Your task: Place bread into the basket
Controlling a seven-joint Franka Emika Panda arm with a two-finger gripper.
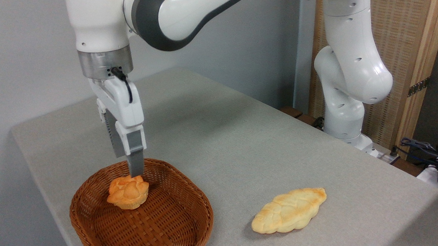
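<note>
Nearest, the basket (pixel 142 222) holds the bun (pixel 128 192) on its weave, directly under the gripper (pixel 134 174), whose fingertips hang above its top; the fingers are open and do not pinch it.

A: Surface under the gripper (pixel 134 171)?

B: Woven wicker basket (pixel 186 224), brown, ribbed and slightly glossy. The bun (pixel 128 192) just below the fingertips has a matt, knotted, orange-golden crust.

A: The tool itself?

B: Smooth glossy white plastic arm shell (pixel 99 17), brushed metal wrist ring (pixel 104 62), matt grey fingers (pixel 135 163).

A: To its right?

B: Table (pixel 258 139) covered in matt grey, fine-textured cloth; flat loaf (pixel 290 211), pale, dry-looking crust.
</note>
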